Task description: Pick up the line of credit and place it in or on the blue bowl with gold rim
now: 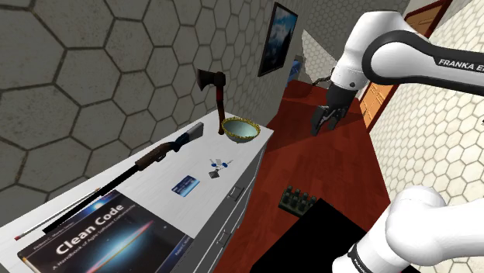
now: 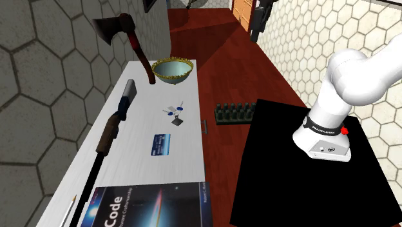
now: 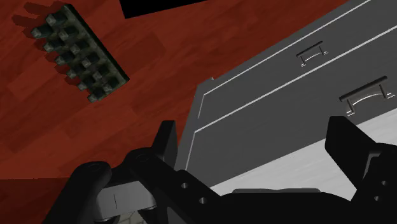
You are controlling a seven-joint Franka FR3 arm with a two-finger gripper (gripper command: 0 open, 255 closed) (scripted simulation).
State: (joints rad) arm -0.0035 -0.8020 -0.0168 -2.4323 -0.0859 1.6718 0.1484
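The line of credit is a small blue card [image 1: 184,185] [image 2: 161,144] lying flat on the white dresser top [image 1: 247,155] [image 2: 193,148], between a book and a bunch of keys. The blue bowl with gold rim [image 1: 240,128] [image 2: 173,69] stands upright at the dresser's far end, with nothing in it. My gripper [image 1: 324,118] [image 3: 257,137] hangs open in the air over the red floor, off the dresser's front side and about level with the bowl. Nothing is between its fingers. In the wrist view it looks down on the dresser's grey drawer fronts [image 3: 286,89].
An axe [image 1: 215,87] [image 2: 122,35] leans on the wall behind the bowl. A long gun [image 1: 155,155] [image 2: 116,116] lies along the wall side. Keys [image 1: 217,166] [image 2: 174,112] lie beyond the card, a dark book [image 1: 101,236] [image 2: 151,206] near it. A dark rack [image 1: 297,202] [image 2: 233,114] [image 3: 76,51] stands on the floor.
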